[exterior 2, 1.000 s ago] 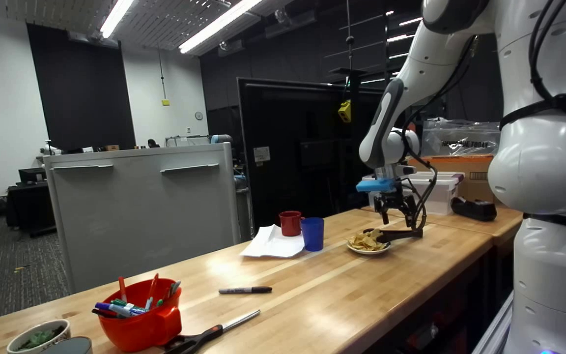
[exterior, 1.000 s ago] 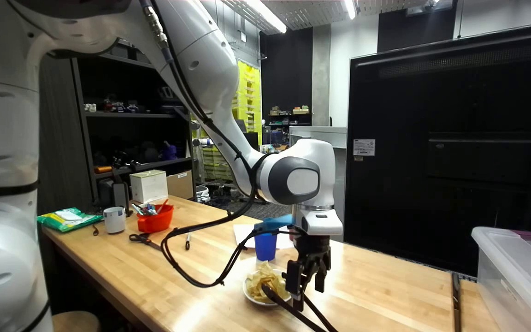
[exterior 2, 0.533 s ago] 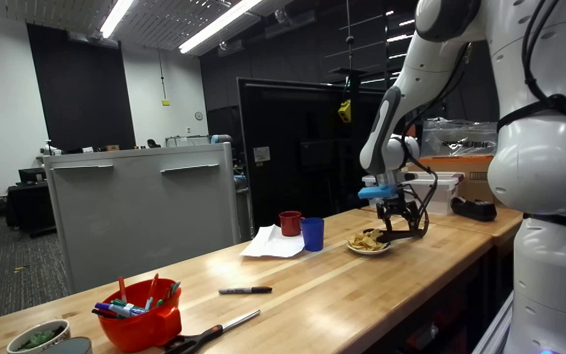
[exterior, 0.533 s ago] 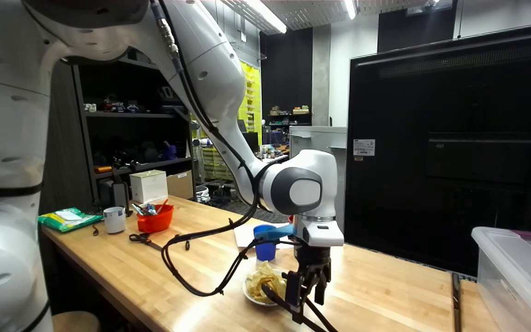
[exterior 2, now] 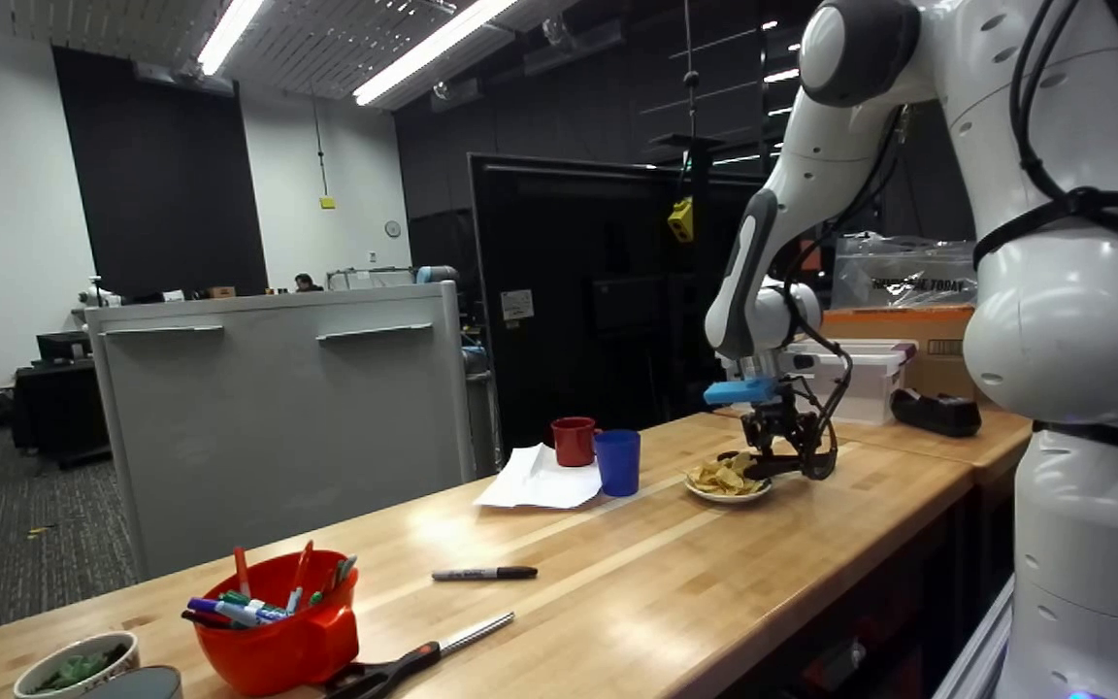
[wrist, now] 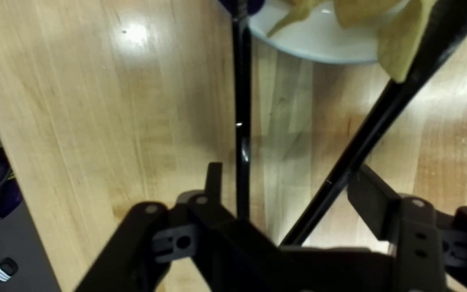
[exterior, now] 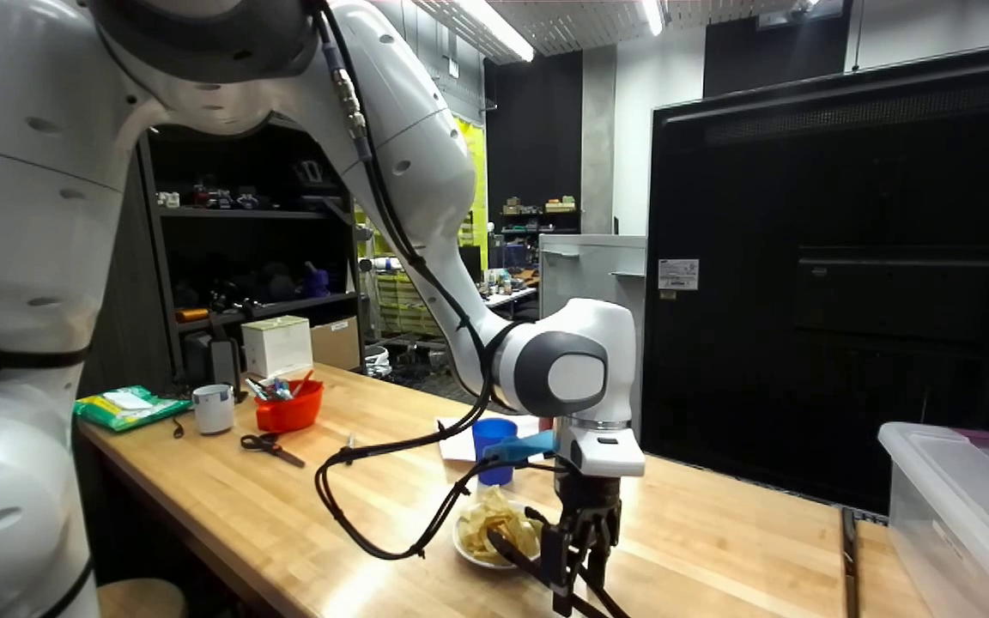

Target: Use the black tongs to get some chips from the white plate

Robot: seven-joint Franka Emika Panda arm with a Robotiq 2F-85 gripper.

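Two fingers spread loose astride the black tongs. White plate well inside long edges of the counter, free room toward the marker.

The tongs look glossy, the tabletop wooden.

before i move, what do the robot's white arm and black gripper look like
The glossy white, rounded arm has dark grey panels, black cables, a silvery connector and a light blue block. The black, jointed gripper has two flat, blocky fingers.
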